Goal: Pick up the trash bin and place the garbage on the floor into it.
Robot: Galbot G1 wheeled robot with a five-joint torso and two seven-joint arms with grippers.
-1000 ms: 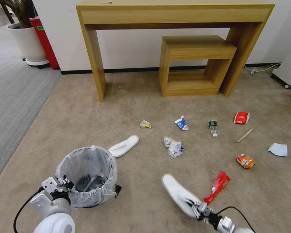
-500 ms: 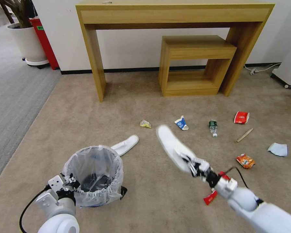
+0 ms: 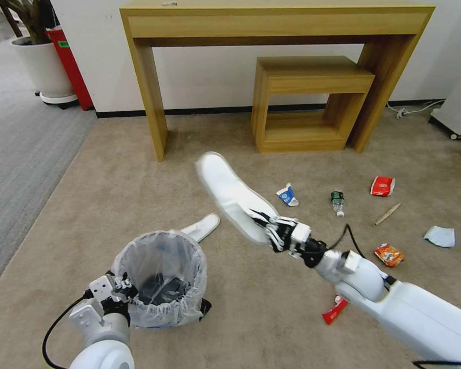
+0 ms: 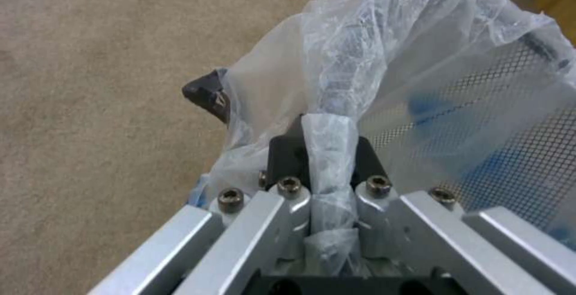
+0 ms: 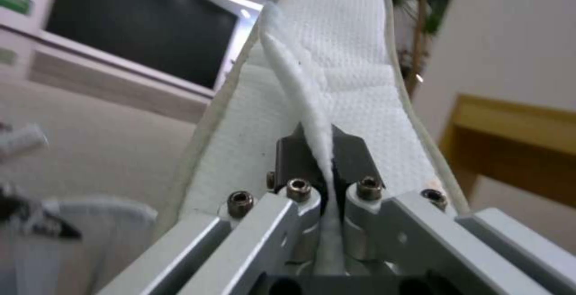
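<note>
Slipper [image 3: 230,197] in our right gripper [image 3: 271,230] is pinched only by a thin fold of its upper, held in the air over the floor [image 3: 112,195] beyond the trash bin [image 3: 161,279]. We judge it could slide out or swing past the rim. Our left gripper [image 3: 119,291] is clamped on the bin's plastic liner [image 4: 336,119]; the bag might tear or slip, tipping the bin.
</note>
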